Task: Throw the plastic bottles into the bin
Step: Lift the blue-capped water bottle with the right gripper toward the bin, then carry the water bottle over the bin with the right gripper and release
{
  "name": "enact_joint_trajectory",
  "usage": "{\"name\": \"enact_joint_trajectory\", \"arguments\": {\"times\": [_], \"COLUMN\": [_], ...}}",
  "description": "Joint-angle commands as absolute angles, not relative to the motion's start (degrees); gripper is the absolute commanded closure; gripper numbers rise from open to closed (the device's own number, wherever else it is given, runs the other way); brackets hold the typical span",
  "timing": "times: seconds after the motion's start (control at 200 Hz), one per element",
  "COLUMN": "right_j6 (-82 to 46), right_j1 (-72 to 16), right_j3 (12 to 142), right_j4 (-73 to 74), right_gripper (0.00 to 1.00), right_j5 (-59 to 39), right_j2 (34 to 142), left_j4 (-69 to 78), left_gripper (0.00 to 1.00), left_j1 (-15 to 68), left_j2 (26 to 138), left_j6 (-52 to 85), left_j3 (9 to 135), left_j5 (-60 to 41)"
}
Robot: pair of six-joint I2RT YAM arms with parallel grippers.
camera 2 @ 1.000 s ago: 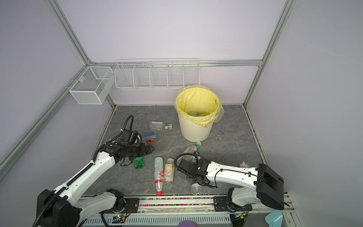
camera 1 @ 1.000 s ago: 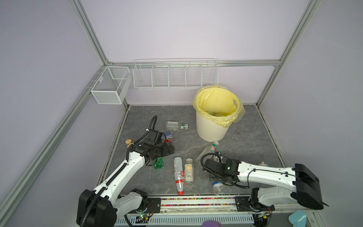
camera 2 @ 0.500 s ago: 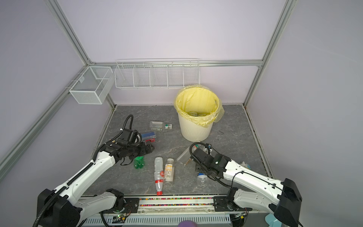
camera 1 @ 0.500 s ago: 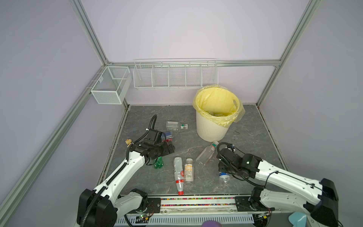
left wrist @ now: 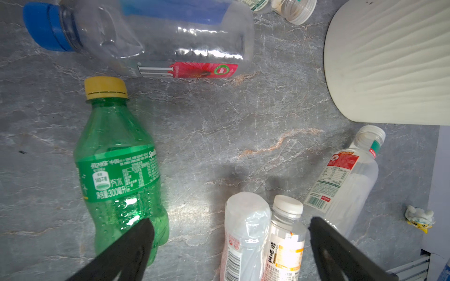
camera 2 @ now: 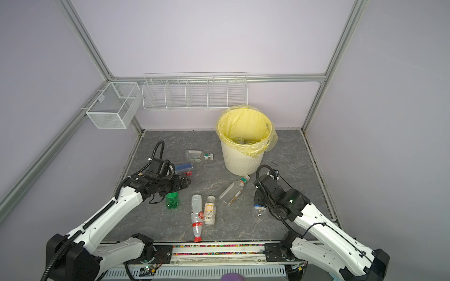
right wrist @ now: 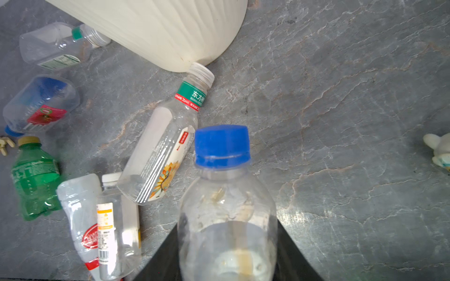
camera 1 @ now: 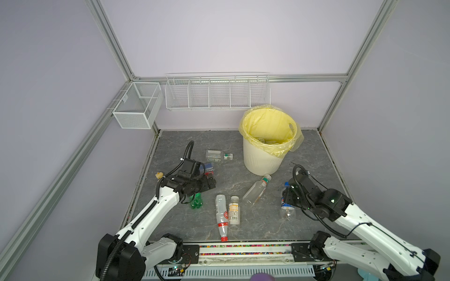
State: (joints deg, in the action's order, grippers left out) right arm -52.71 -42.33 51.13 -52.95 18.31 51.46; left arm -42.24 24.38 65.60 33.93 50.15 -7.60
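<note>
My right gripper (right wrist: 227, 233) is shut on a clear blue-capped plastic bottle (right wrist: 226, 194), right of the middle in both top views (camera 1: 286, 204) (camera 2: 259, 209), its cap toward the bin. The bin (camera 1: 261, 160) (camera 2: 243, 160), cream ribbed with a yellow bag, stands at the back right. My left gripper (left wrist: 230, 226) (camera 1: 209, 182) hangs open over the floor on the left. A green bottle (left wrist: 117, 165) (camera 1: 197, 200) lies just beside one finger. A red-capped bottle (camera 1: 221, 216) and a white-capped one (camera 1: 234, 210) lie side by side ahead of it.
A clear bottle with a green neck band (camera 1: 255, 192) lies in front of the bin. A blue-labelled bottle (camera 1: 207, 167) and another clear bottle (camera 1: 218, 155) lie behind my left gripper. Small toy figures sit at the left edge (camera 1: 159, 175) and right (right wrist: 438, 148). Wire baskets (camera 1: 216, 93) hang on the back wall.
My right arm has swung from the front middle to the right and farther back, carrying the blue-capped bottle along. The left arm has not moved.
</note>
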Motion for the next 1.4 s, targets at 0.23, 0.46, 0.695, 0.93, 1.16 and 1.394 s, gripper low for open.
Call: {"name": "enact_joint_trajectory", "arguments": {"times": [0.23, 0.46, 0.695, 0.93, 1.16, 1.394], "right_j6": [-45.3, -42.8, -43.7, -39.2, -34.6, -33.7], "right_j1": [-36.3, -34.9, -33.7, -32.7, -29.7, -29.5], "right_j3": [61.1, 67.8, 72.0, 80.3, 90.6, 82.4], "right_j4": [-50.0, -49.9, -46.8, -48.6, -50.1, -46.5], "right_gripper": [0.5, 0.5, 0.51, 0.51, 0.51, 0.5], "right_j5": [12.5, 11.9, 11.6, 16.0, 15.0, 14.0], "right_j2": [55.6, 57.2, 56.6, 57.6, 61.2, 55.0], "left_j4": [-43.9, -43.8, -43.7, -43.2, -43.6, -43.0], "left_gripper": [0.0, 0.0, 0.0, 0.0, 0.0, 0.0], "left_j1": [23.3, 22.3, 22.3, 22.1, 21.9, 21.8], "left_j2": [65.4, 65.2, 65.4, 65.4, 65.9, 65.6], "left_j6": [33.8, 33.6, 33.9, 33.6, 33.3, 33.3], "left_j3": [51.2, 51.2, 50.2, 49.7, 50.1, 49.2], "left_j5": [-5.8, -7.1, -8.1, -8.2, -8.4, -7.7]}}
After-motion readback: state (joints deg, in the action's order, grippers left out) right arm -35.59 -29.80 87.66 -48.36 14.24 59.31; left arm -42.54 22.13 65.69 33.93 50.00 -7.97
